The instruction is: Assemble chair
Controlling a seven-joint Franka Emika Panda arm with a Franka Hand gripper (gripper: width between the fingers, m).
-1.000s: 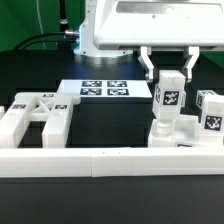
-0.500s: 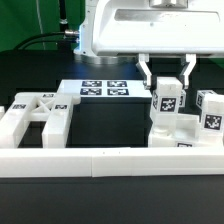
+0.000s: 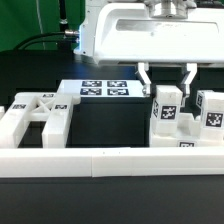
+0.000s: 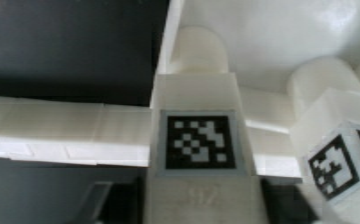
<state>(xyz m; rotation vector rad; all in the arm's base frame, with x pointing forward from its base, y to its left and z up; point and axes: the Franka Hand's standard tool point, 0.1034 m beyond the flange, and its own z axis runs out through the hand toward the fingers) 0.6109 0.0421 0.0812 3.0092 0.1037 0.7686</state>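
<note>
Exterior view showed the gripper (image 3: 166, 78) had moved down, its fingers now spread and seemingly touching the tagged post (image 3: 166, 112), left standing upright just behind the border rail (image 3: 110, 159), apparently seated.

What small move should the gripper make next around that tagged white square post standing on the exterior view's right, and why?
Probably close the fingers on the white square plastic post. In the exterior view the gripper straddles the post's top with its jaws apart, one finger on each side, seemingly touching it. The wrist view shows the post centred beneath the camera, so alignment looks adequate for a grasp.
</note>
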